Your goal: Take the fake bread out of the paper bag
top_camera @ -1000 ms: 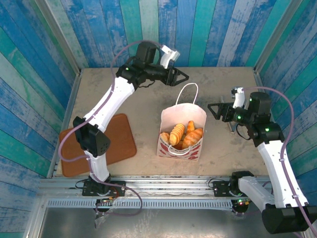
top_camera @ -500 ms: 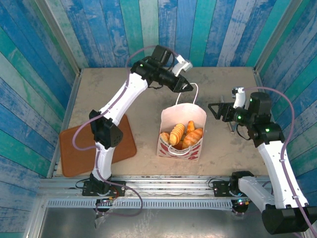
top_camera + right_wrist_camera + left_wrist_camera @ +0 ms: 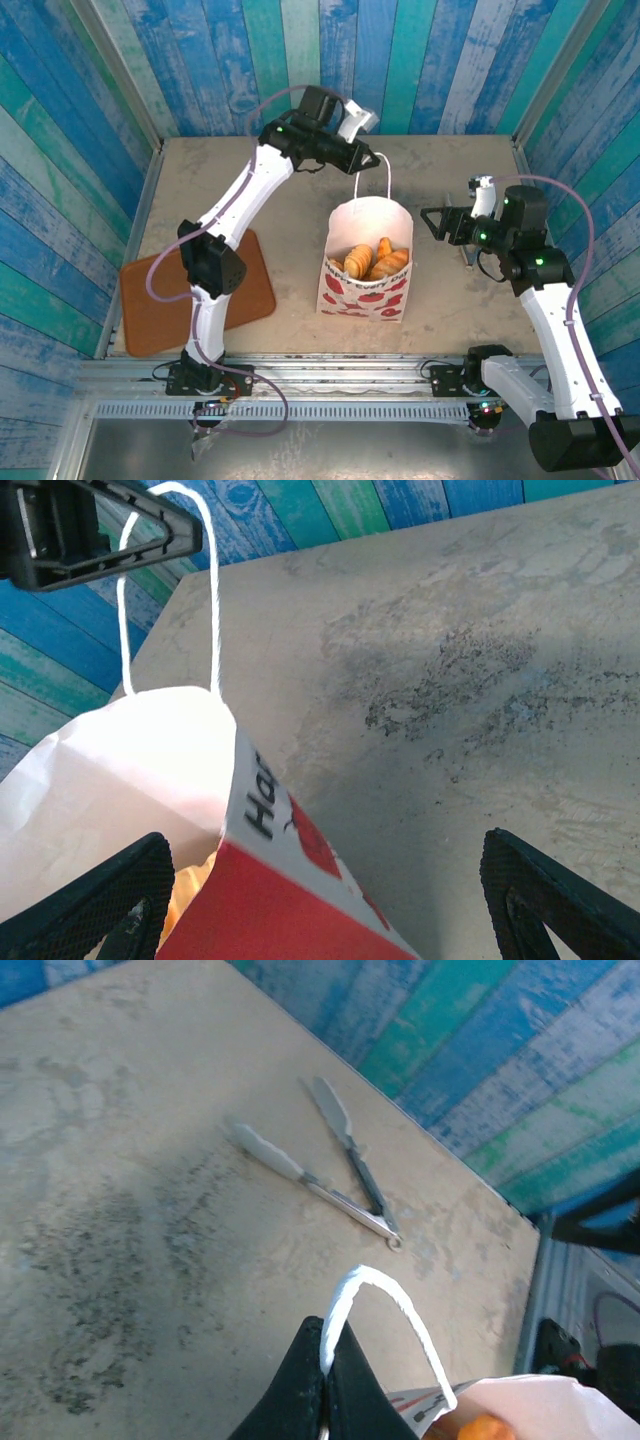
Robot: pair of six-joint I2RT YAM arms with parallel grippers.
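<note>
ok so the left tool finally got somewhere. A second ago it was floating open just above the bag's handle, not yet holding anything. Now it's clamped shut on the far loop handle of the paper bag, and the cord looks taut. The bag has changed with it too: before, it was sagging open toward us with a good pile of pastry on show, and now the mouth is pulled up and looks a bit narrower.

My read is that this is just bracing the bag, and nothing has come out yet. The fake bread is all sitting inside it, mid-desk.

The bag's long axis is pretty much upright, mouth facing up and leaning slightly toward the near edge, with the red print on the near panel. The handle runs up and away toward the back wall. The croissants I can see lie slanted in there, tips pointing roughly to the far right.

The right tool is hanging just off the bag's right side with its jaws spread wide, holding nothing. I'd guess that's the one going in for the bread. The brown tray sits off to the left.
</note>
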